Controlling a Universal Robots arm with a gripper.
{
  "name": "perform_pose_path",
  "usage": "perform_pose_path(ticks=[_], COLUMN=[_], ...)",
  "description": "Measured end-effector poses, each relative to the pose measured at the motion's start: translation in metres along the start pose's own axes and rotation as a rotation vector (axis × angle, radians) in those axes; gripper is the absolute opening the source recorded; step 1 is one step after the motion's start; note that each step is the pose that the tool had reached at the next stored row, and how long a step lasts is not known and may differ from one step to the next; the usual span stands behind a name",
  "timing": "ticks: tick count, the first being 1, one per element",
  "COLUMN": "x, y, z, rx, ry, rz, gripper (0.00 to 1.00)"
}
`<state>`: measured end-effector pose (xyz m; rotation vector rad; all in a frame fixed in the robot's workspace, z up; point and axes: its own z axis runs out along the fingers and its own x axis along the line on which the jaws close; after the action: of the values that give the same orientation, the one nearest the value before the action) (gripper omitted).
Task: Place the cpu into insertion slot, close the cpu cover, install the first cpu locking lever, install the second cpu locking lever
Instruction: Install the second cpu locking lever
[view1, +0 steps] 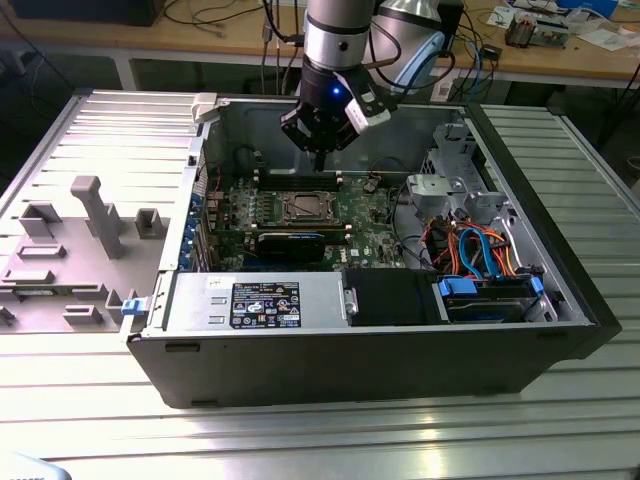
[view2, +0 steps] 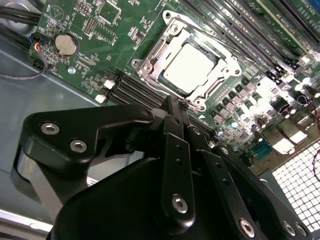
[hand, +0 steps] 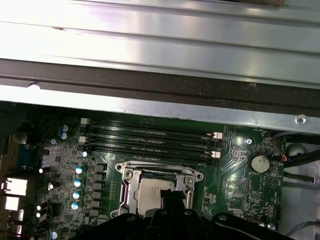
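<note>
cpu (view2: 191, 67): small flat square chip, dull silver-grey top; lies flat in socket on green motherboard (view2: 90, 45), near board's middle, between memory slot rows; visible through cover's opening in both wrist views; cpu cover (view2: 150, 55): thin silver frame plate, square central opening; closed down flat around cpu, framing its edges; locking levers' state unclear.
</note>
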<state>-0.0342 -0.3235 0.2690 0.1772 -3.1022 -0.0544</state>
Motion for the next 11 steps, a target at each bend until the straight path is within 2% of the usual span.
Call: perform_pose_path(ticks=[4, 11], x=[0.0009, 0.0020], y=[-0.0078, -0.0172], z=[-0.0003, -0.0006], rx=[0.0000, 0.0000], ry=[0.0000, 0.0000], rz=[0.000, 0.000], gripper=[0.11, 0.11])
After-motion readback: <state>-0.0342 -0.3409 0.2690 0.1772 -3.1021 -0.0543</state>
